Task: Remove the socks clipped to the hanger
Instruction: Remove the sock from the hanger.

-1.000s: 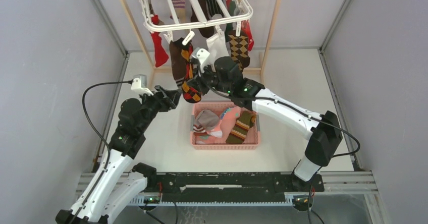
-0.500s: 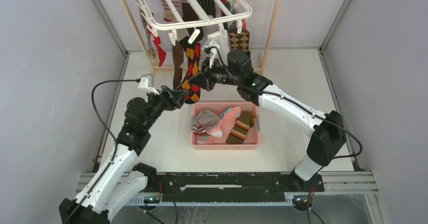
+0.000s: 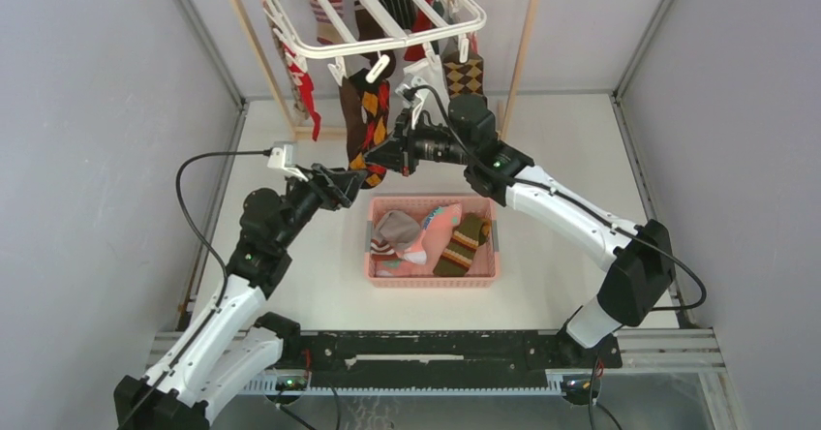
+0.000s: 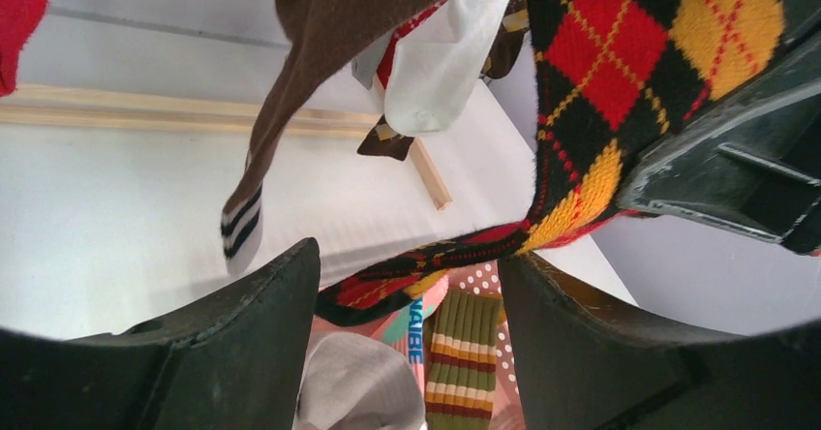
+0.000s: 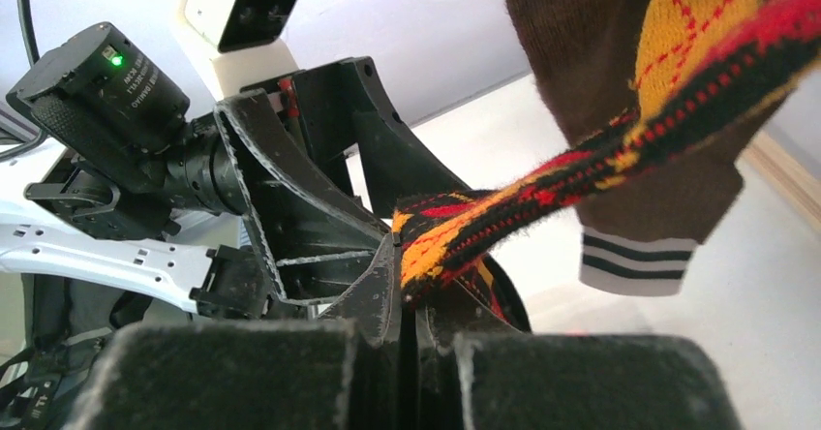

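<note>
One argyle sock [image 3: 373, 110] hangs clipped under the hanger's [image 3: 324, 52] near rail, its side pinched tight above the toe in our right claw [image 3: 378, 162] below the hanger. Our left claw [image 3: 351, 180] gapes wide just beside that toe. We should pull steadily downward, so the clip releases without swinging the hanger.

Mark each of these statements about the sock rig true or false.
1. The right gripper is shut on the argyle sock. True.
2. The left gripper is shut on a sock. False: it is open.
3. The pink basket is empty. False: several socks lie in it.
4. The argyle sock hangs clipped to the hanger. True.
</note>
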Controlling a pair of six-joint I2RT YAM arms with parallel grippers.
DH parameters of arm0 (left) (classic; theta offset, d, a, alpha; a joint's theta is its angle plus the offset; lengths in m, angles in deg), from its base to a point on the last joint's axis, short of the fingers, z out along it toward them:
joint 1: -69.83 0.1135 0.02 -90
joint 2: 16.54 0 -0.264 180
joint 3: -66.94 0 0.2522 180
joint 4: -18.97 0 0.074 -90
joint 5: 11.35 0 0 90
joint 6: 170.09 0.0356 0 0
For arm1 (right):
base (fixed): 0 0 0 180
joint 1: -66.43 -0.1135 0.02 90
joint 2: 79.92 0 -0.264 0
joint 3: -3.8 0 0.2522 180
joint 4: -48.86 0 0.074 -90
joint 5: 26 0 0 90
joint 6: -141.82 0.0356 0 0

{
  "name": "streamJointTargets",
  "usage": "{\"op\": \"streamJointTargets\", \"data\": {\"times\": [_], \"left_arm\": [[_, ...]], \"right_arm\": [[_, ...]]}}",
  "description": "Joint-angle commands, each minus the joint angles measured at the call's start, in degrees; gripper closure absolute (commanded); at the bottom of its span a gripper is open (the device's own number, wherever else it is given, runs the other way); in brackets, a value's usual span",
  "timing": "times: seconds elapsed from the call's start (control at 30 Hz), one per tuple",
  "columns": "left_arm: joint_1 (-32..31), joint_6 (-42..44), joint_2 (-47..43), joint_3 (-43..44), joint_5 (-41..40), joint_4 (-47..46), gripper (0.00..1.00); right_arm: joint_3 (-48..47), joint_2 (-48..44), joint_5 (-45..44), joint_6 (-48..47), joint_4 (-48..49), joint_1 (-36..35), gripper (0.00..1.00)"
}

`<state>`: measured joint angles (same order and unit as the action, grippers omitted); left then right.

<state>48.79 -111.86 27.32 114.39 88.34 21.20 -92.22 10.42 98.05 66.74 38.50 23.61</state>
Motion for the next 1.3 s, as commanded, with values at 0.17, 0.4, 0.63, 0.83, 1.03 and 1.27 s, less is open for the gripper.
{"op": "streamJointTargets", "data": {"times": [0.17,0.4,0.63,0.83,1.03,1.27], "left_arm": [[-1.32,-1.87,1.42,-0.53,5.07,-8.32,0.28],[-2.08,-1.95,1.73,-0.59,5.73,-10.31,0.57],[-2.22,-2.24,1.36,-0.42,7.02,-10.85,0.89],[-2.26,-3.04,0.2,-0.48,8.99,-10.34,0.93],[-2.26,-5.27,-0.98,-0.39,11.04,-9.1,0.93],[-2.27,-6.81,-1.93,0.6,12.16,-6.82,0.92]], "right_arm": [[1.05,-1.93,0.72,4.58,4.13,0.53,1.0],[1.05,-0.75,2.59,7.18,6.01,0.9,1.0],[1.02,-0.11,3.79,8.27,6.66,1.46,1.0],[1.04,0.68,4.54,8.49,5.98,1.99,0.94],[1.34,1.47,4.67,8.4,5.04,2.6,0.72],[3.98,1.27,7.18,11.38,10.33,5.33,0.51]]}}
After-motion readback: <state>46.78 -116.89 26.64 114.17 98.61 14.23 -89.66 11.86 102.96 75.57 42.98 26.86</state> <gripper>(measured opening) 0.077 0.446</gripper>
